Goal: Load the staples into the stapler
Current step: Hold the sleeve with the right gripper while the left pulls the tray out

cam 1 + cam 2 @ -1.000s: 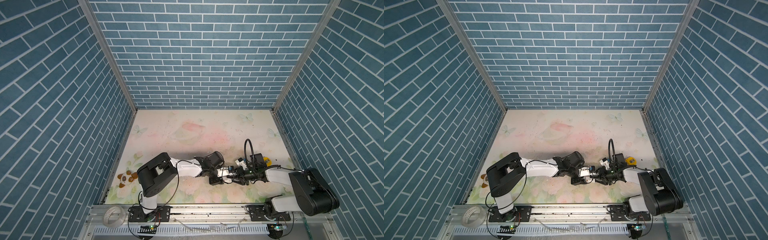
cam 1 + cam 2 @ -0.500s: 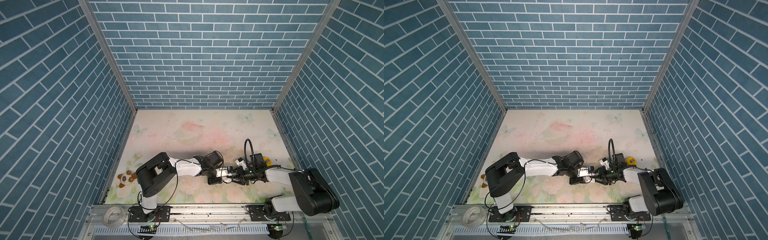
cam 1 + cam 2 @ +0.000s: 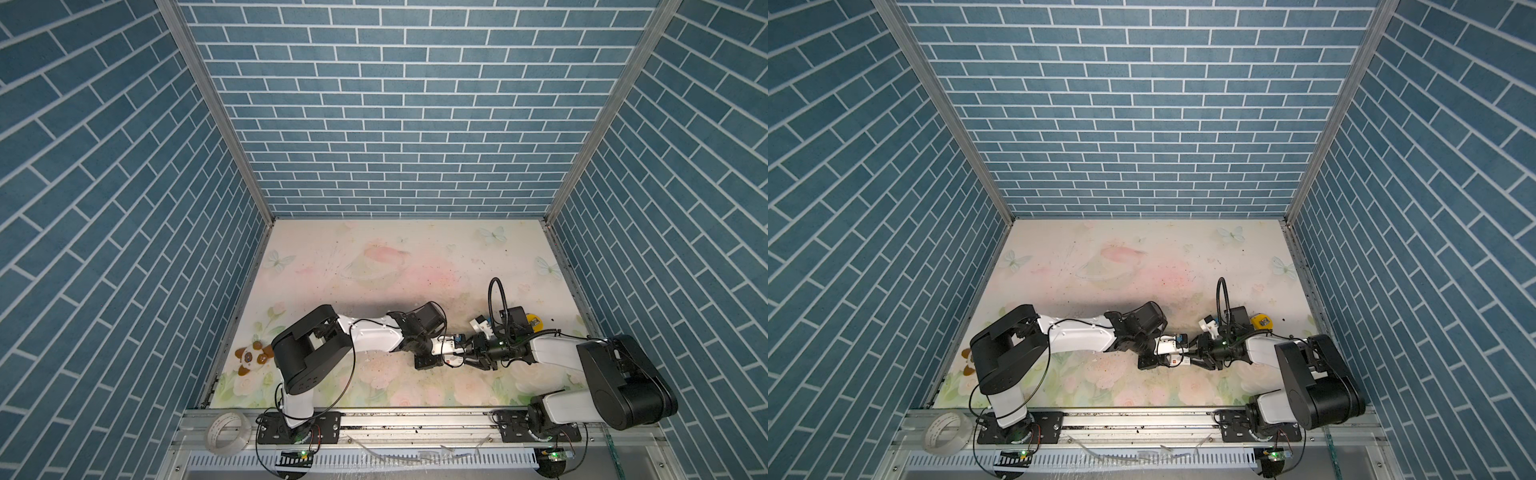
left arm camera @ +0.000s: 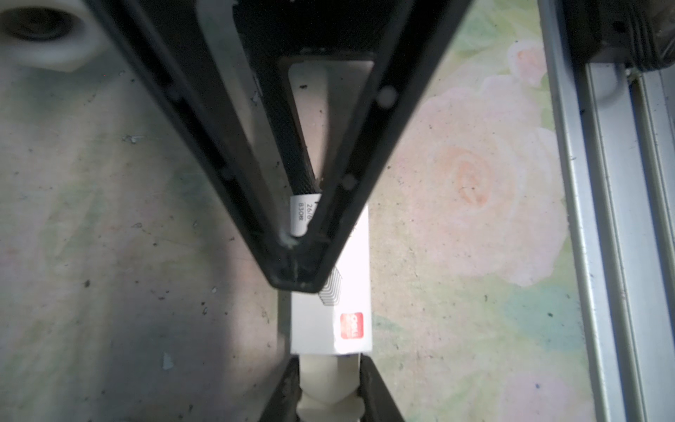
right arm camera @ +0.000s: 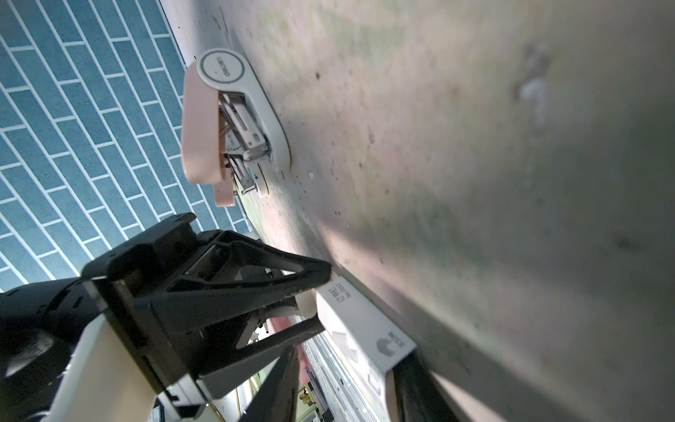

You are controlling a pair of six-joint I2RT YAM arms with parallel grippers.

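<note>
Low over the mat's middle, the two grippers meet tip to tip in both top views. Between them is a white sleeve (image 4: pixel 330 325) (image 5: pixel 361 329) (image 3: pixel 451 353) with a red mark. My right gripper (image 5: pixel 350 365) (image 3: pixel 467 353) is part open at the sleeve. My left gripper (image 4: pixel 328 365) (image 3: pixel 441 352) is shut on a cream-white tray end (image 4: pixel 328 376) that sticks out of the sleeve. The staples are hidden inside. The stapler (image 5: pixel 226 120), pink top lifted off its white base with the metal channel showing, stands on the mat beyond the left gripper. I only make it out in the right wrist view.
A yellow object (image 3: pixel 533 321) (image 3: pixel 1261 321) lies just behind the right wrist. A small panda toy (image 3: pixel 251 359) sits by the left wall. A tape roll (image 3: pixel 226 434) rests on the front rail (image 4: pixel 602 219), which runs close beside the sleeve.
The left gripper's jaws have closed from partly open onto the tray end. The right gripper has stayed part open at the sleeve, and both arms have barely shifted.
</note>
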